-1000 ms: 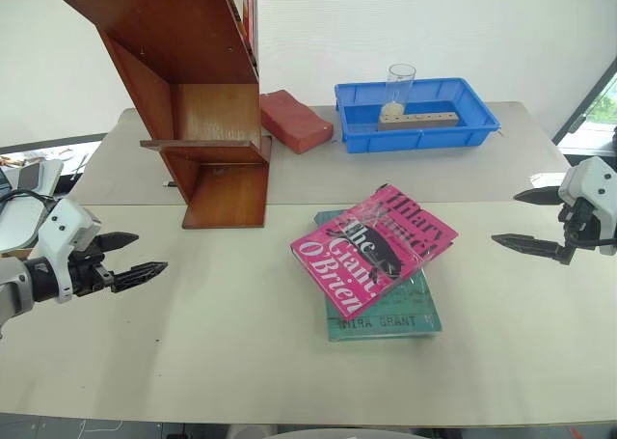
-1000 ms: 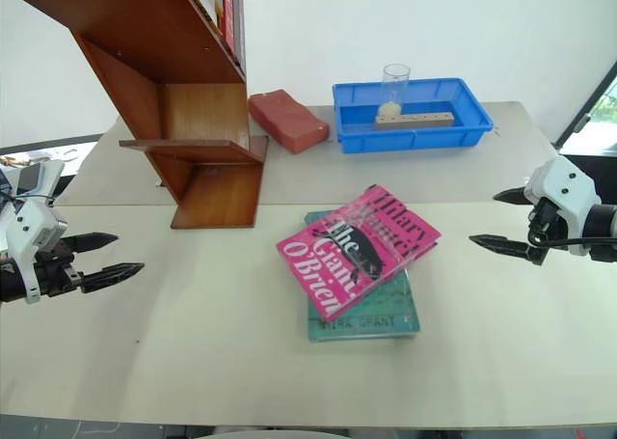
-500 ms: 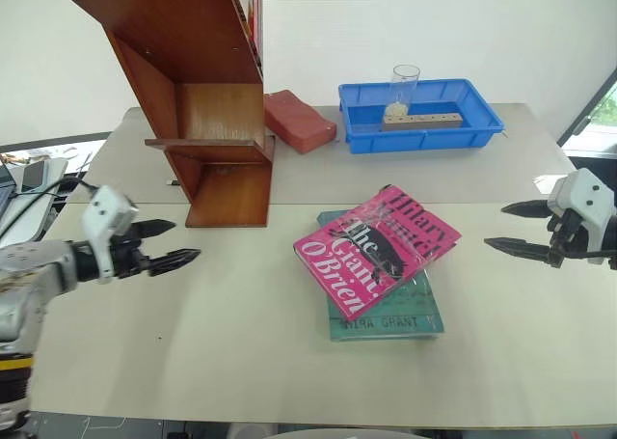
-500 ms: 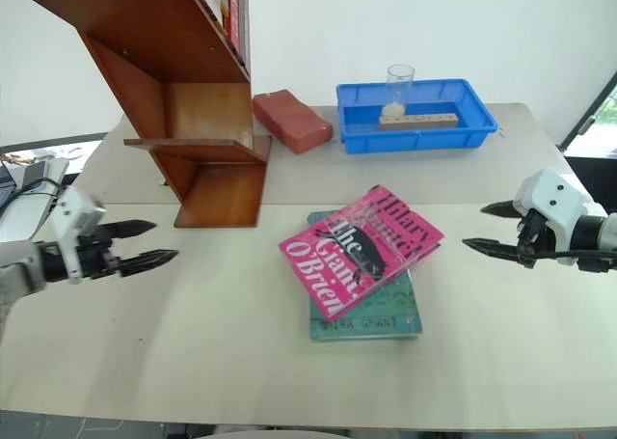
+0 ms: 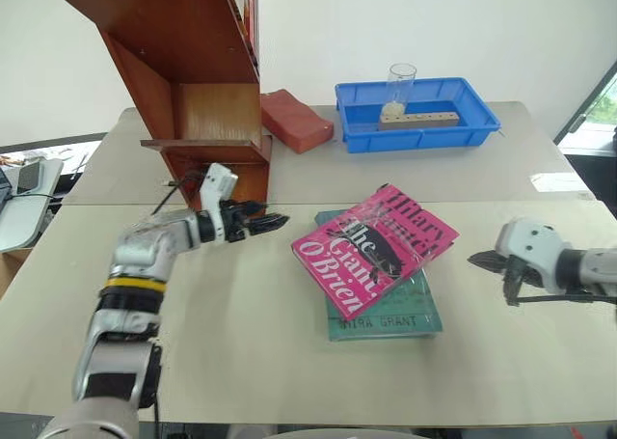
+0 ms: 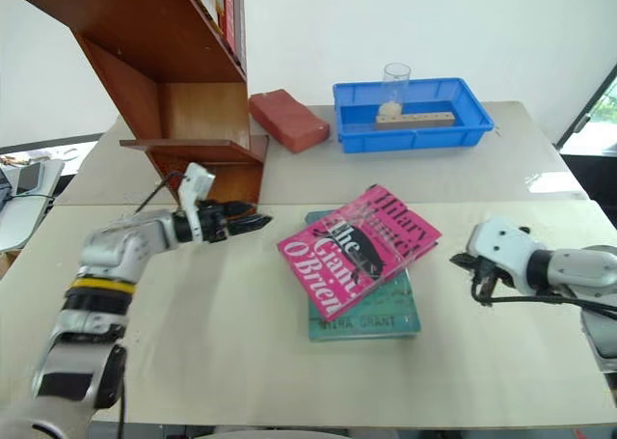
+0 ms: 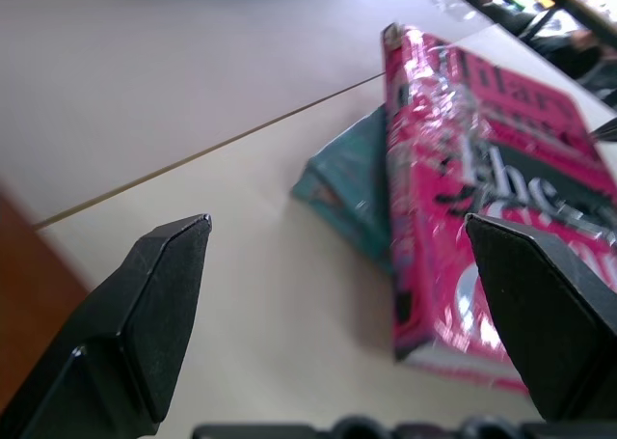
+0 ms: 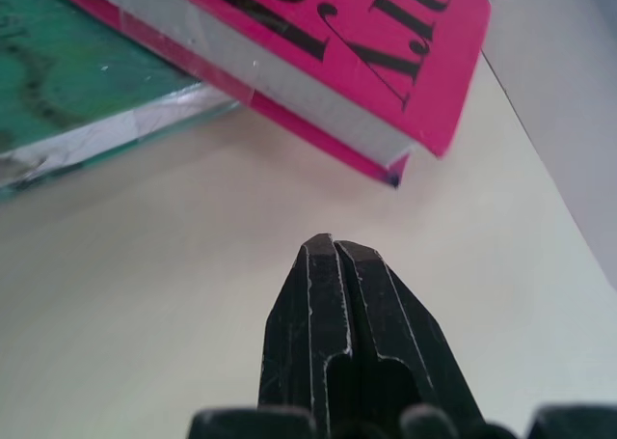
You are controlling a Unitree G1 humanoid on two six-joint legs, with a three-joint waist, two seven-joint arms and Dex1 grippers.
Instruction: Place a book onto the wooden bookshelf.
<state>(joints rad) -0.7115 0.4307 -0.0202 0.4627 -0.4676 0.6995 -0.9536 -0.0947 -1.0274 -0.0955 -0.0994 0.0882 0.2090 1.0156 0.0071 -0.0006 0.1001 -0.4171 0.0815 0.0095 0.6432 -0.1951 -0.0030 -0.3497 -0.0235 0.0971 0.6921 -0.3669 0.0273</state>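
At centre frame, bright pink plastic-wrapped paperback (image 5: 376,248) lies askew on teal-green book (image 5: 384,304). Left end effector (image 5: 273,221) wide open, empty, left of it; right end effector (image 6: 461,260) shut, empty. Best: straddle near pink edge squarely, avoid teal cover, expect slippery wrap.

two books (image 5: 376,248), one bookshelf (image 5: 198,92), one tray (image 5: 416,116)

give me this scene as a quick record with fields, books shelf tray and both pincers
target book: bright pink plastic-wrapped paperback, lying askew on a teal-green book
shelf: tall reddish-brown wooden bookshelf, far left of the table
tray: blue plastic tray holding a clear glass
other: red-brown brick-like block beside the shelf
left pincer: open, short of the pink book
right pincer: shut, empty, near the book's corner
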